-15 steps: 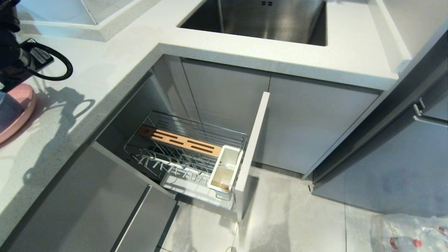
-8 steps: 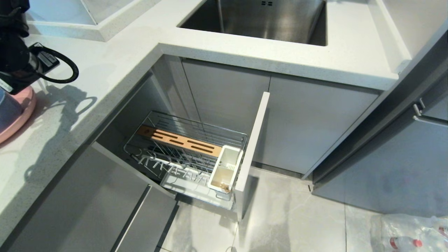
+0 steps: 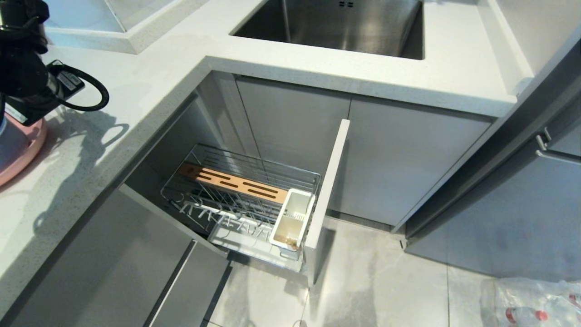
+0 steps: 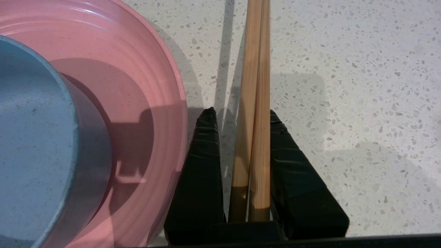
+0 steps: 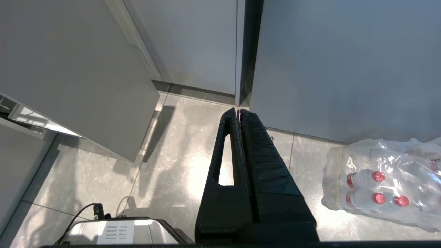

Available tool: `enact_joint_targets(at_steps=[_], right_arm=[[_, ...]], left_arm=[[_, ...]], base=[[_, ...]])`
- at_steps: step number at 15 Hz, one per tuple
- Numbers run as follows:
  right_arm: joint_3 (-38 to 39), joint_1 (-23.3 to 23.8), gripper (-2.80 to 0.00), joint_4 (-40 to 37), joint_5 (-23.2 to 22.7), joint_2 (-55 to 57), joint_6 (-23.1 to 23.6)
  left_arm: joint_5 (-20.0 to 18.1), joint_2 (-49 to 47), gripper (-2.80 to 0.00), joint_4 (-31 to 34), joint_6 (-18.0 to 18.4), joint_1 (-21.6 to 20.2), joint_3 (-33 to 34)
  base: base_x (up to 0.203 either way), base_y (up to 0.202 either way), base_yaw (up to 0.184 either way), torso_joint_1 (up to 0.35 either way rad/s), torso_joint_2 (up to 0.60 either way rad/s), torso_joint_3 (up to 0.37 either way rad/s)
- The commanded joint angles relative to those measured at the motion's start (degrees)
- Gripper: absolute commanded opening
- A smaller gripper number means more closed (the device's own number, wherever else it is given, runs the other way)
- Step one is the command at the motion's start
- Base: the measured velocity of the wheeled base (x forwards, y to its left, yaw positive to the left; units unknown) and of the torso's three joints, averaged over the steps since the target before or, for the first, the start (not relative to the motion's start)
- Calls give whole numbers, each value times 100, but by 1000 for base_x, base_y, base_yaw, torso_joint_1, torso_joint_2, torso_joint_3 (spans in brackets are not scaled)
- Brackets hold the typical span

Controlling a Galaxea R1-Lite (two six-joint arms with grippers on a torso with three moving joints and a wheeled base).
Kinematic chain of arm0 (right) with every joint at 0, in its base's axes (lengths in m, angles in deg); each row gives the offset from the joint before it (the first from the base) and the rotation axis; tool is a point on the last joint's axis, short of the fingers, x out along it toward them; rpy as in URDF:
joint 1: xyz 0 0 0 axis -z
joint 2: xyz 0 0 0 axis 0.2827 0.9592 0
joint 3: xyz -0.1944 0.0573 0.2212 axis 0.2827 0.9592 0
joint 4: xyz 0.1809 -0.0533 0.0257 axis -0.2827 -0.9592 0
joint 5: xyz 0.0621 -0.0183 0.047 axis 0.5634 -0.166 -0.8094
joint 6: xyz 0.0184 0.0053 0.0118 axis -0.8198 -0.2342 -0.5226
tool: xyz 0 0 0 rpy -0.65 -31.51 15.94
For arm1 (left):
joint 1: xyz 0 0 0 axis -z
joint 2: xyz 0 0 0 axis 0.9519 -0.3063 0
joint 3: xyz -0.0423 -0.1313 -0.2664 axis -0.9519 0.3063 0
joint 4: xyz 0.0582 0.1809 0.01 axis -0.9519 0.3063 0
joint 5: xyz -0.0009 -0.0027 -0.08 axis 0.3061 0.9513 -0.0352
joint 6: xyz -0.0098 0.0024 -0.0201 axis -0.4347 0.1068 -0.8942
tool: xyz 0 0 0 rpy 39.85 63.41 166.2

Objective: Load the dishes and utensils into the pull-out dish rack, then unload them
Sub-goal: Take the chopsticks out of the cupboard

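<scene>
My left gripper [image 4: 240, 111] is shut on the pair of light wooden chopsticks [image 4: 256, 69], which run out between its black fingers just above the speckled counter and cast thin shadows on it. Right beside it lies the pink plate [image 4: 151, 69] with the pale blue bowl [image 4: 34, 137] standing on it. In the head view the left arm [image 3: 27, 86] is at the far left over the plate [image 3: 29, 145]. The pull-out dish rack [image 3: 213, 163] stands pulled out below the counter, with nothing in it. The spoon is out of view. My right gripper [image 5: 239, 110] hangs shut over the floor.
The rack holds a slotted wooden strip [image 3: 233, 181] and a white caddy [image 3: 292, 218] behind its grey front panel [image 3: 327, 195]. A steel sink [image 3: 336, 22] is set in the counter. A wrapped pack of water bottles [image 5: 386, 179] lies on the floor.
In the head view my left arm has shifted a little to the right and nearer the front over the counter. Rack and right arm are unchanged.
</scene>
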Motion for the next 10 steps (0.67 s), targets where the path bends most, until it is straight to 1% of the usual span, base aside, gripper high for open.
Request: enact_joint_targets(at_steps=[1, 2, 3, 10], right_arm=[[0, 2, -280, 2, 2, 9, -1], [0, 2, -280, 2, 2, 0, -1], [0, -1, -280, 2, 2, 0, -1], [0, -6, -280, 2, 2, 2, -3]], left_arm=[[27, -7, -280, 15, -18, -1, 1], [27, 1, -280, 11, -18, -1, 1], [27, 10, 0, -3, -18, -1, 1], [27, 169, 0, -8, -18, -1, -4]], base=[[0, 0, 0, 0, 0, 0], [0, 0, 0, 0, 0, 0], [0, 0, 0, 0, 0, 0], [0, 0, 0, 0, 0, 0]])
